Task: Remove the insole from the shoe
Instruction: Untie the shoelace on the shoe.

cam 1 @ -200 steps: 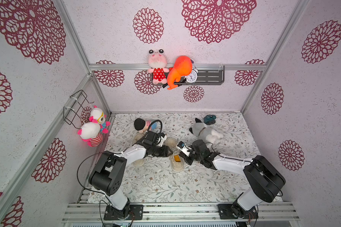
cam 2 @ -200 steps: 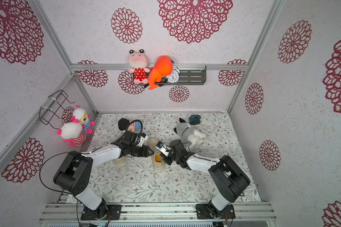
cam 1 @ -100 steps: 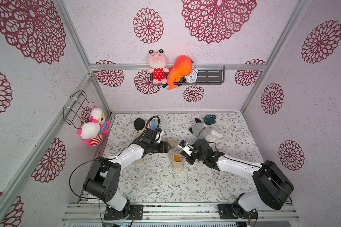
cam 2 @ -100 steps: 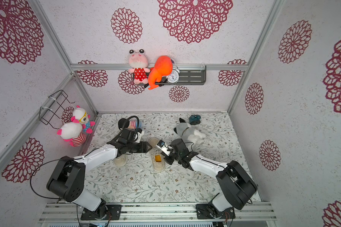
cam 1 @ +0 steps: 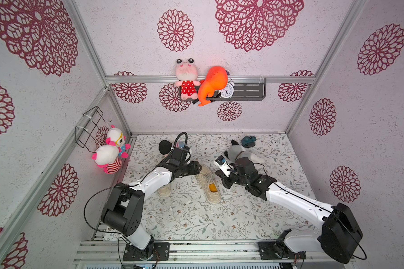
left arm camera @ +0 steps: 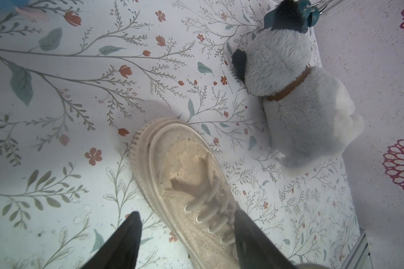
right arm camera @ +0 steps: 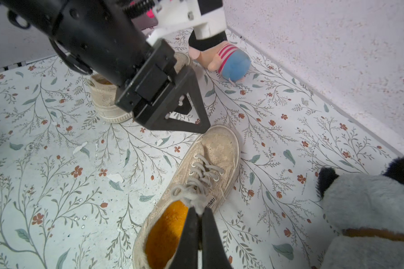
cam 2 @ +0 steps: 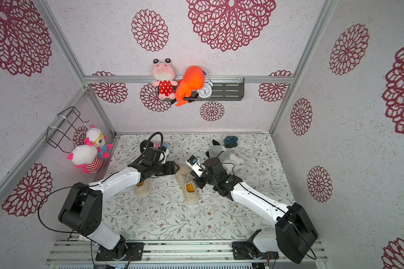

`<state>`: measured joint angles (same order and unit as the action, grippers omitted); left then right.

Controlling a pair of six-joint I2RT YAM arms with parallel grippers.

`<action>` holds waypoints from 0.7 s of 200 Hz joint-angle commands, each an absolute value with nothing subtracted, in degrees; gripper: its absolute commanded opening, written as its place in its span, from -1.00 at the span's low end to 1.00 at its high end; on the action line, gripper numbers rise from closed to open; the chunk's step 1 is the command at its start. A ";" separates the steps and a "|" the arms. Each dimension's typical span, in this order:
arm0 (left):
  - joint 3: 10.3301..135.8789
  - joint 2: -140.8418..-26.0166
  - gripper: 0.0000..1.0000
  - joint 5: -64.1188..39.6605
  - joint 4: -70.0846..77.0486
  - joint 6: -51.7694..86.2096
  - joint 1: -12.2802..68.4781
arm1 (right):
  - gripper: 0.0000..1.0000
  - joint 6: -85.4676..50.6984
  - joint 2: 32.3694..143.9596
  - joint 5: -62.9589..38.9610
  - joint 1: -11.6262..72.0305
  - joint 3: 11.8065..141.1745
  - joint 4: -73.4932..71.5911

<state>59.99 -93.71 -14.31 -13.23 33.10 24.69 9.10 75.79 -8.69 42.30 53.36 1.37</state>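
Shoe point(cam 1: 208, 184) on desk point(cam 1: 196, 221) between both arms, toe toward back wall; bare room in front, second shoe point(cam 1: 165, 191) and plush dog point(cam 1: 243, 153) near at either side. Orange insole point(right arm camera: 166, 233) seated inside, likely light, soft, bendy; best pinched at heel edge. Left pincer point(left arm camera: 186, 212) apart over laces. Right pincer point(right arm camera: 197, 210) together at tongue rim, nothing clearly held.

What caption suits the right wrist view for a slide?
Right fingers closed at the tongue of the beige shoe, above its orange insole; left fingers hover by the toe.
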 commanded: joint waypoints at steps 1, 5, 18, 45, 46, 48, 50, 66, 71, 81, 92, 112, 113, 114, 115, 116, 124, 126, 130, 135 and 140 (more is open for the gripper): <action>61.18 -95.19 0.31 -13.52 -13.68 34.01 25.05 | -1.00 7.26 72.87 -6.92 43.02 56.87 0.53; 61.27 -95.46 0.31 -13.57 -13.82 34.02 25.05 | -1.00 7.19 72.78 -6.78 43.06 57.26 0.53; 61.88 -96.67 0.31 -13.95 -14.61 34.18 25.12 | -1.00 7.06 72.79 -6.31 43.24 58.51 0.62; 63.85 -99.99 0.32 -14.41 -17.81 35.34 25.26 | -1.00 7.23 72.86 -5.71 43.42 60.97 0.68; 63.92 -100.09 0.32 -14.41 -18.00 35.42 25.29 | -1.00 7.22 72.86 -5.67 43.42 61.03 0.69; 64.21 -100.54 0.32 -14.39 -18.50 35.47 25.24 | -1.00 7.25 72.86 -5.64 43.42 61.20 0.70; 64.50 -100.85 0.32 -14.34 -18.99 35.48 25.29 | -1.00 7.35 72.86 -5.65 43.42 61.33 0.70; 66.85 -103.77 0.31 -13.82 -22.82 35.38 25.26 | -1.00 7.47 72.82 -5.46 43.66 62.29 0.70; 67.27 -104.48 0.30 -13.80 -23.35 35.44 25.33 | -1.00 7.47 72.78 -5.47 43.72 62.49 0.62; 67.63 -105.52 0.28 -13.69 -23.44 35.67 25.31 | -1.00 7.43 72.60 -5.50 43.90 62.79 0.53; 67.99 -106.47 0.25 -13.73 -23.42 35.82 25.31 | -1.00 7.50 72.56 -5.37 44.03 63.11 0.53; 68.79 -107.85 0.18 -14.10 -22.95 35.82 25.27 | -1.00 7.48 72.37 -5.22 44.29 63.84 0.31; 68.81 -107.89 0.18 -14.12 -22.95 35.84 25.29 | -1.00 7.56 72.31 -5.16 44.30 63.87 0.29; 68.86 -107.95 0.17 -14.09 -22.94 35.80 25.30 | -1.00 7.60 72.28 -5.17 44.34 63.93 0.27; 68.93 -108.07 0.17 -14.12 -22.94 35.83 25.31 | -1.00 7.58 72.26 -5.14 44.36 63.96 0.27; 68.96 -108.09 0.17 -14.14 -22.94 35.80 25.27 | -1.00 7.57 72.25 -5.16 44.37 64.01 0.27; 69.32 -108.51 0.14 -14.16 -22.87 35.73 25.31 | -1.00 7.67 72.20 -5.13 44.45 64.39 0.18; 69.38 -108.60 0.14 -14.20 -22.88 35.69 25.36 | -1.00 7.65 72.17 -5.06 44.47 64.48 0.11; 69.58 -108.86 0.12 -14.20 -22.94 35.67 25.31 | -1.00 7.65 72.16 -5.02 44.55 64.66 0.02; 69.81 -109.17 0.10 -14.20 -22.91 35.52 25.28 | -1.00 7.69 72.08 -5.01 44.60 64.89 0.00; 69.95 -109.51 0.09 -14.32 -22.87 35.53 25.31 | -1.00 7.73 72.00 -5.02 44.65 65.16 -0.07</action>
